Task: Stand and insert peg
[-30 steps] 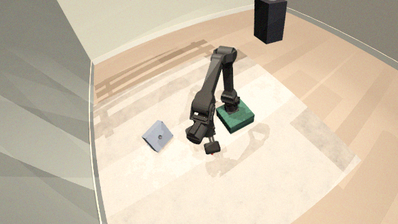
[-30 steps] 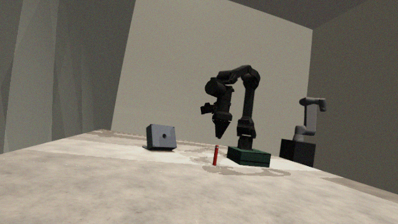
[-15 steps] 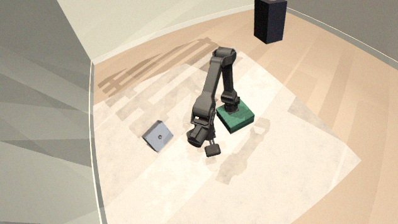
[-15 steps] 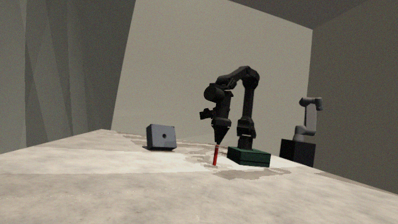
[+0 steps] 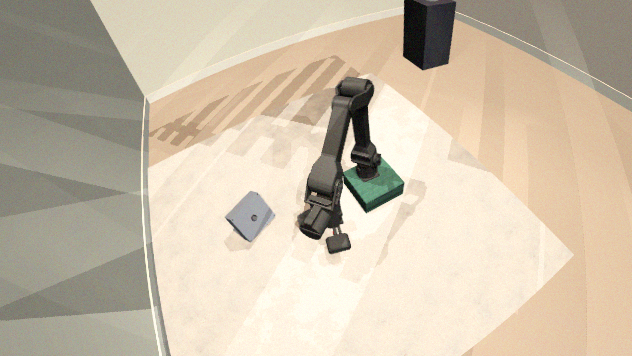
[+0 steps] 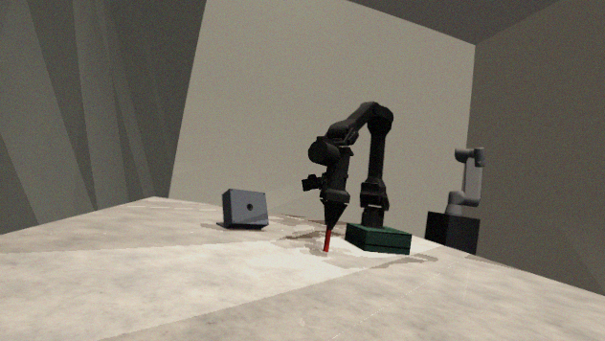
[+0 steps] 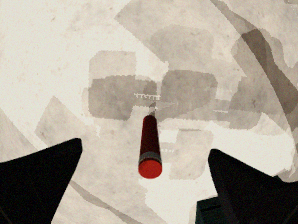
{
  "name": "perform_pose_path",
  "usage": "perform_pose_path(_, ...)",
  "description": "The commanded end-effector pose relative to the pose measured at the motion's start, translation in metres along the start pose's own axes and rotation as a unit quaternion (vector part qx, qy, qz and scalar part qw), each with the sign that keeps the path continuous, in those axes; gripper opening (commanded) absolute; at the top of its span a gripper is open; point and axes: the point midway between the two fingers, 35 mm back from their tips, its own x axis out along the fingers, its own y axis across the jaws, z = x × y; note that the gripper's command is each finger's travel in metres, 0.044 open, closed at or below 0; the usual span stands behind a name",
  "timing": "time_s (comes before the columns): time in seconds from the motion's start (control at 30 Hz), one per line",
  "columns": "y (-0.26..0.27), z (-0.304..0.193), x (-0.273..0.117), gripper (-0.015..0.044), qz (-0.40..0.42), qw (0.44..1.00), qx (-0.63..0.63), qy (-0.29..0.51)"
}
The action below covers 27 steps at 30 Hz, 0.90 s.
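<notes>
The red peg [image 6: 327,241] [image 7: 150,136] stands upright on the table, its banded end up; the band looks grey in the wrist view. My gripper [image 6: 330,227] [image 7: 146,151] points down over the peg and is open. In the wrist view the peg's top shows between the two fingers, with space on both sides. In the exterior view the fingers hide the peg's upper part. The sloped panel [image 5: 243,214] [image 6: 237,206] is blue-grey, left of the gripper in the top and exterior views, with one dark empty hole [image 5: 254,218] [image 6: 249,207] in its face.
The arm's green base block [image 5: 372,187] [image 6: 383,239] stands right of the gripper, close to the peg. A dark pedestal [image 5: 425,35] [image 6: 450,232] stands farther off at the back right, carrying a grey arm [image 6: 473,179] in the exterior view.
</notes>
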Motion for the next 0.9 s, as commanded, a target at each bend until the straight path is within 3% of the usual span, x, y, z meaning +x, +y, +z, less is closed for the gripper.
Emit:
perform_pose_path(0.0,-0.001,-0.002,0.009,0.044,-0.004,1.0,-0.002,0.005)
perform_pose_path(0.5,-0.003,-0.003,0.027,0.044,-0.004,1.0,-0.002,0.005)
perform_pose_path(0.87,-0.002,-0.002,0.023,0.0151,-0.002,1.0,0.0,0.001)
